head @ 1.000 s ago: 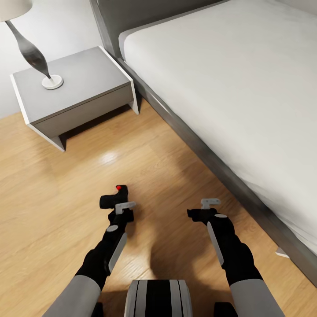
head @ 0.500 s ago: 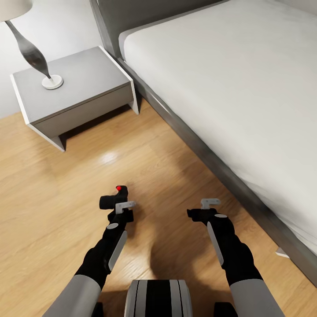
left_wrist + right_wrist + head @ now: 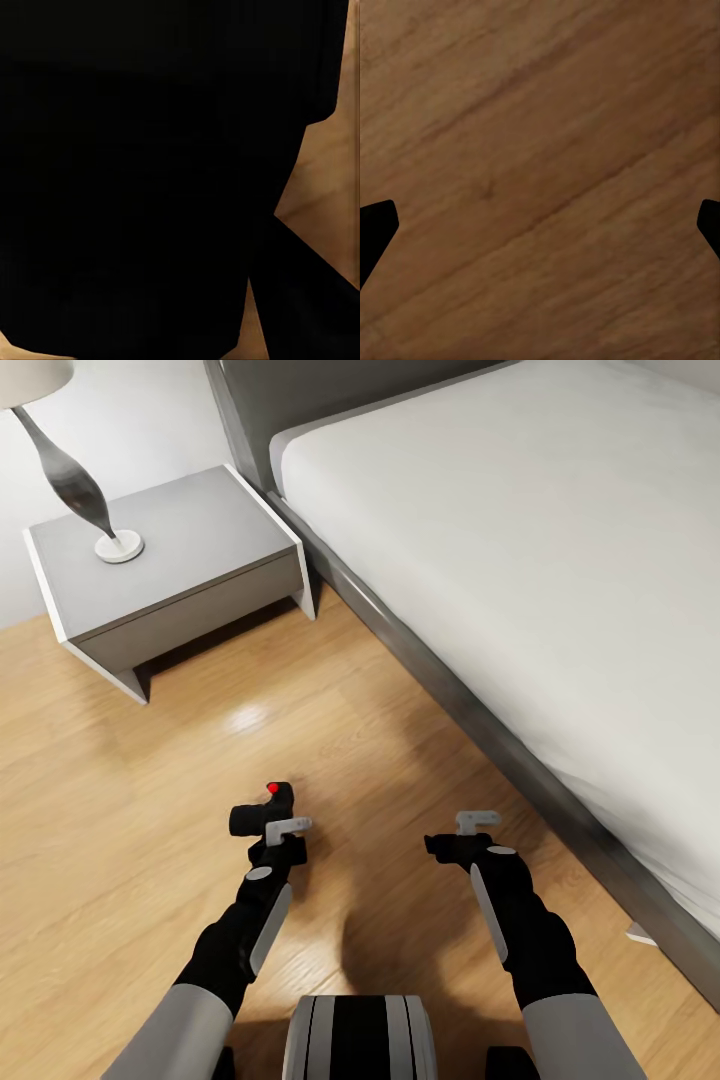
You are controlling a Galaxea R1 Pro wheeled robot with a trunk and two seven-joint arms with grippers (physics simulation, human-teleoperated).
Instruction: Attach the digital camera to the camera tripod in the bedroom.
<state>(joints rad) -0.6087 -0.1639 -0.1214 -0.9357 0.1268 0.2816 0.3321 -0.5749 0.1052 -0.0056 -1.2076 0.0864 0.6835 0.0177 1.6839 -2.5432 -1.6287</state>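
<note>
My left end effector [image 3: 268, 830] is clamped on the camera [image 3: 262, 816], held low over the wood floor [image 3: 130, 800]; my right end effector [image 3: 470, 832] hangs empty with its fingers apart. I judge this the carrying step: next I must find the tripod, with open floor to my left and the bed [image 3: 520, 560] edge close on my right.

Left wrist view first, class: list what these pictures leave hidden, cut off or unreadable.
- Left wrist view: the digital camera sits so close it is a black mass; no detail reads.
- Head view: the left gripper jaws are masked by the camera they hold.
- Head view: the lamp shade and the bed run off the edges.
- Right wrist view: the right gripper fingertips are cut off at the sides.
</note>
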